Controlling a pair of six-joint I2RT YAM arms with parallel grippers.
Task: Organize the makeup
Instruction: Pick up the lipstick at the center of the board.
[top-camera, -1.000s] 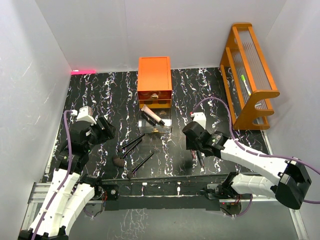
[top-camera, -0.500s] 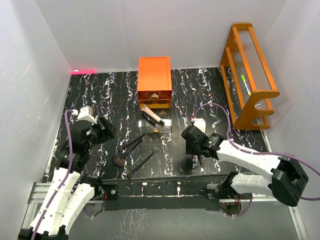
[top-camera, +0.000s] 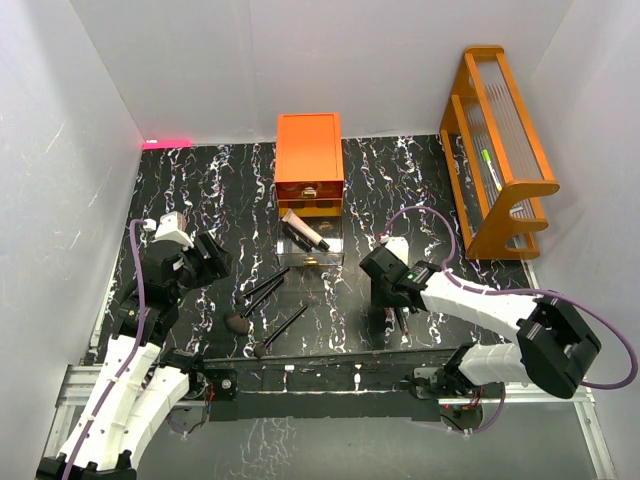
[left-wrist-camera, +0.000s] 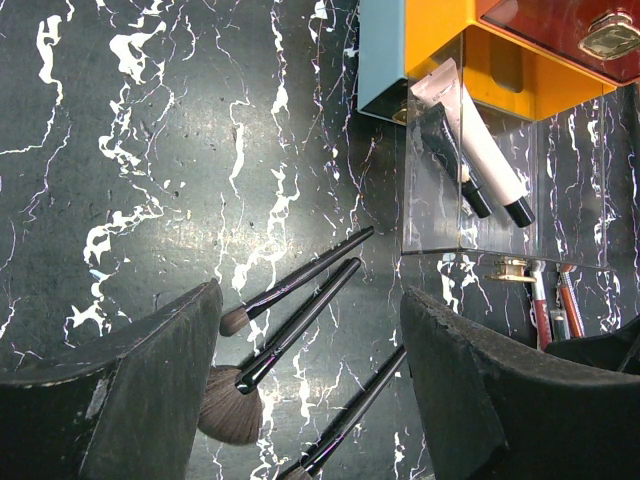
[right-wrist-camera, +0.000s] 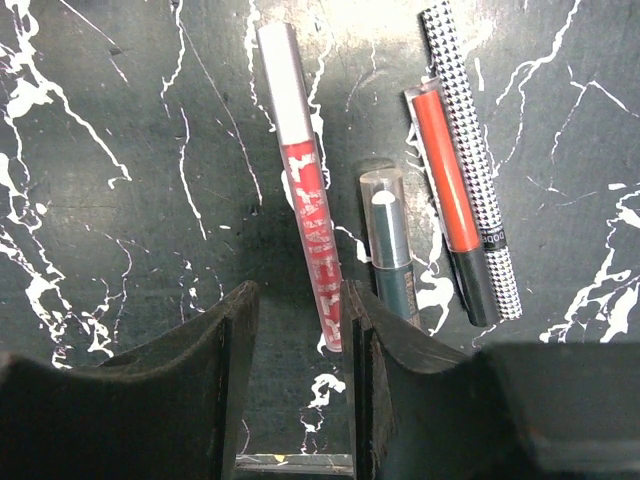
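Three long black brushes with brown heads lie on the black marble table, also seen from above. My left gripper hangs open above them, empty; from above it is at the left. A red lip-gloss tube, a grey-green tube, an orange-red tube and a houndstooth tube lie side by side. My right gripper is low over the table, its jaws slightly apart, with the red tube's near end just inside the right finger. A pale tube and a dark tube lie in the clear drawer.
The orange drawer chest stands at the back centre with the clear drawer pulled out in front of it. The orange wooden rack stands along the right wall. White walls enclose the table on three sides.
My right gripper has shifted slightly left and lower over the group of tubes. The left arm and the brushes have not moved.
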